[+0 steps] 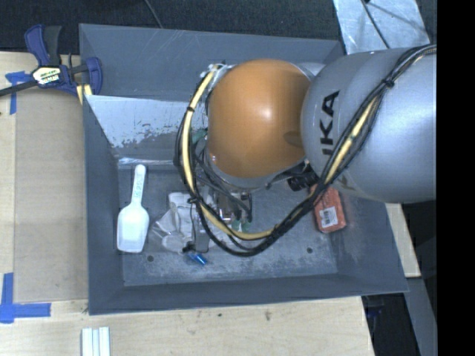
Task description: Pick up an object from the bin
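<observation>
My gripper (199, 236) hangs low in the middle of the bin, mostly hidden under the arm's orange dome. Its dark lower end stands at the right edge of a crumpled white and clear plastic piece (172, 215) on the bin floor. A small blue thing (197, 257) lies just below that end. To the left lies a white plastic scoop (133, 222), its handle pointing to the back of the bin. I cannot see whether anything is held.
An orange-red packet with a label (330, 211) lies at the bin's right side, partly under the arm. Yellow and black cables loop around the dome and down over the bin floor near the gripper.
</observation>
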`<state>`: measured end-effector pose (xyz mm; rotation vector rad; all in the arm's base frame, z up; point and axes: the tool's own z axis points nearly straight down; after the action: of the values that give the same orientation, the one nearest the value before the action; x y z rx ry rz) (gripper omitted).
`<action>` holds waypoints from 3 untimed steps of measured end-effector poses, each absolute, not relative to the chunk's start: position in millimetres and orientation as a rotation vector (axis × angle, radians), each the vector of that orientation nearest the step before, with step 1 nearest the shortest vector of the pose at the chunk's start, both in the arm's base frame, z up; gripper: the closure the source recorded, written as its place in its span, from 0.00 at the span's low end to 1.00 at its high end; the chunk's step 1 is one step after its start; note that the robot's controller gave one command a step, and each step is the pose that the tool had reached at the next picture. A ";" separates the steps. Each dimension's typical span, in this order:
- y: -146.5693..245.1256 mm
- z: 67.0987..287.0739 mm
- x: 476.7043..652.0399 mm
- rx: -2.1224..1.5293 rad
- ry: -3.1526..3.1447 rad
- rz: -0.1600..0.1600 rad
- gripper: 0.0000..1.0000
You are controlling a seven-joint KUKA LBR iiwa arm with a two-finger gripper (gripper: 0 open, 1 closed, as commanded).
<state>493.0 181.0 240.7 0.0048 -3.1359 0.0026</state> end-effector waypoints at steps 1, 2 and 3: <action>180.3 245.3 494.7 0.000 -3.144 -0.002 0.00; 175.8 202.6 508.7 -0.005 -3.152 -0.007 0.00; 141.0 151.3 513.8 0.052 -3.144 -0.001 0.00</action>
<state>513.8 141.0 151.3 0.0521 -3.1435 -0.0014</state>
